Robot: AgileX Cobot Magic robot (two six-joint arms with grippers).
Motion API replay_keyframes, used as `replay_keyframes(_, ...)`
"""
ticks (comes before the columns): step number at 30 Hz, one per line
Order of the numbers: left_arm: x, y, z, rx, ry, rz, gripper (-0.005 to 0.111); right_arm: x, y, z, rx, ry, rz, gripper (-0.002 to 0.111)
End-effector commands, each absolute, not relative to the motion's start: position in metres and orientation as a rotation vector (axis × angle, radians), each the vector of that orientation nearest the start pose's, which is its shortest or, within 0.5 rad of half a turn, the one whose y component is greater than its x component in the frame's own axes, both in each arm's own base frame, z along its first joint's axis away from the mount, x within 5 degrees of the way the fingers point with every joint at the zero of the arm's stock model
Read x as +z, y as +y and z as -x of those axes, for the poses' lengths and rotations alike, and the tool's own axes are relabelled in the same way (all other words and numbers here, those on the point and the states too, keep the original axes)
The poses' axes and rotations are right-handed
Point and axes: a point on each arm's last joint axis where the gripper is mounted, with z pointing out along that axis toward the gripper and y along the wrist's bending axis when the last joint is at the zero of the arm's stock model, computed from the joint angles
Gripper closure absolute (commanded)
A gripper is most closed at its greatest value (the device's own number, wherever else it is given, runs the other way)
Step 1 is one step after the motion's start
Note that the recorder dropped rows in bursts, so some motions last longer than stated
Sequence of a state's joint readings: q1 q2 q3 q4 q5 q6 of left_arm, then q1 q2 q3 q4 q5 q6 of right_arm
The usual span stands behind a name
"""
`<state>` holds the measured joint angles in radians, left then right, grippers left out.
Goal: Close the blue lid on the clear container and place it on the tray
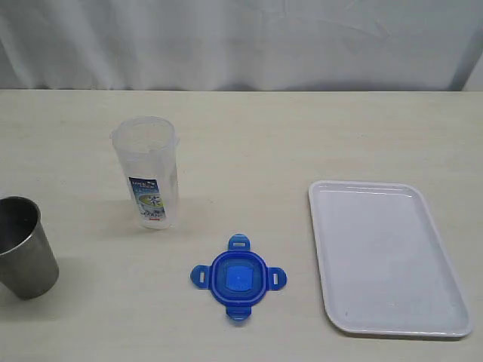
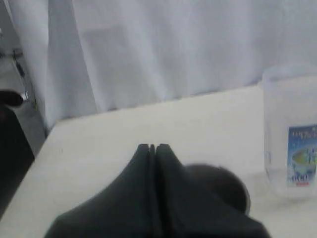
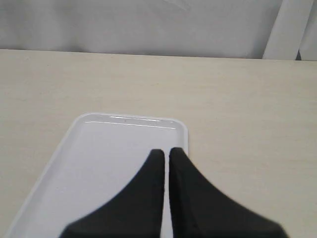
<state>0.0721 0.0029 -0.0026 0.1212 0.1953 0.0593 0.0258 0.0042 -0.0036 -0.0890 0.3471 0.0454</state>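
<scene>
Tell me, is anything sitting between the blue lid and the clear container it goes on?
Nothing visible. Only bare table lies between the blue lid and the clear container; the steel cup stands far left, the tray to the right.

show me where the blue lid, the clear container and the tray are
blue lid [image 1: 238,277], exterior view, on its raised centre panel
clear container [image 1: 145,154], exterior view, on the upper half of its clear side wall
tray [image 1: 385,256], exterior view, on the bare white floor near its middle
</scene>
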Motion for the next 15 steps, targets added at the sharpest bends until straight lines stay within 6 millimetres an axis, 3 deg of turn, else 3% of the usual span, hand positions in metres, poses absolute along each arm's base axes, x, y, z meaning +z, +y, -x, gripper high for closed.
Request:
replay_keyframes(1,0.214,0.004,-0.056,0.234,1.471,-0.102,0.107,0.182,-0.002,-0.053,-0.043,1.828,0.038,0.104)
replay_keyframes(9,0.255,-0.003,-0.042,0.093,0.995,-0.055,0.107,0.182,-0.002,-0.053,-0.043,1.828,0.038,0.104)
replay_keyframes(15,0.266,-0.005,-0.034,-0.022,0.843,-0.025,0.107,0.182,-0.002,-0.053,-0.043,1.828,0.038,0.104)
